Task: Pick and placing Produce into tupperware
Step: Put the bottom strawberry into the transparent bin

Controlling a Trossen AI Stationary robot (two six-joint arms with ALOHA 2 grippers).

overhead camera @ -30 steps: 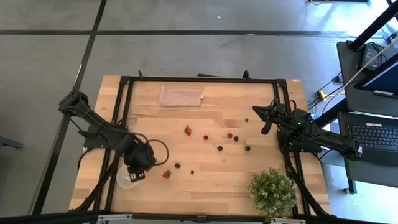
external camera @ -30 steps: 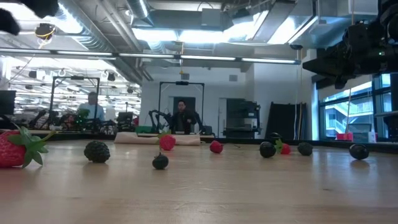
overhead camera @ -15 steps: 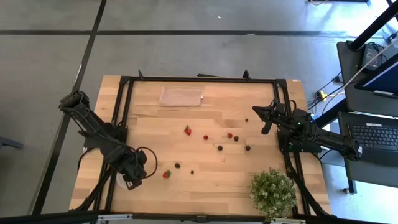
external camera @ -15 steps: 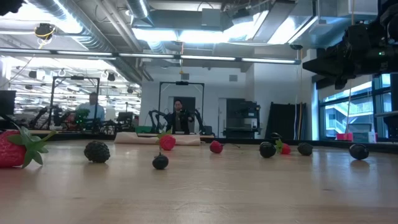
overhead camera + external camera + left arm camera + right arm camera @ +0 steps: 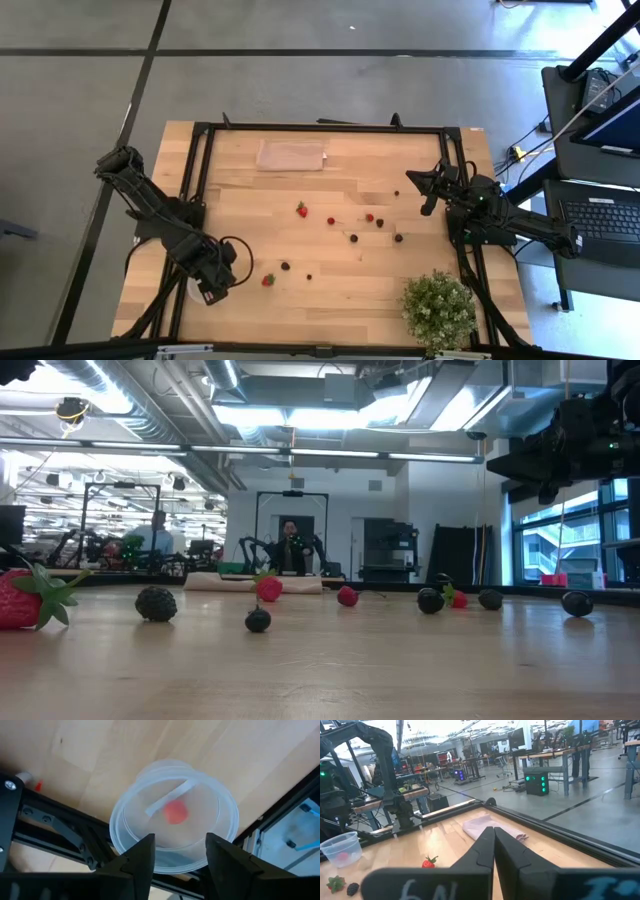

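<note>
The tupperware is a small round clear tub standing near the table's near left corner, and one red fruit lies inside it. My left gripper hovers open right above the tub and hides most of it in the high view. Strawberries and dark berries lie scattered on the wooden table's middle. In the low view a strawberry and a blackberry lie nearest. My right gripper waits shut above the table's right side.
A bushy potted plant stands at the near right corner. A pinkish-tan cloth lies flat near the far edge. A black frame rail runs along the table beside the tub. People stand in the room beyond the table.
My left gripper has moved a little toward the table's near left corner, coming to stand over the tub and covering it in the high view, and has then held still. The fruits on the table have stayed where they were.
</note>
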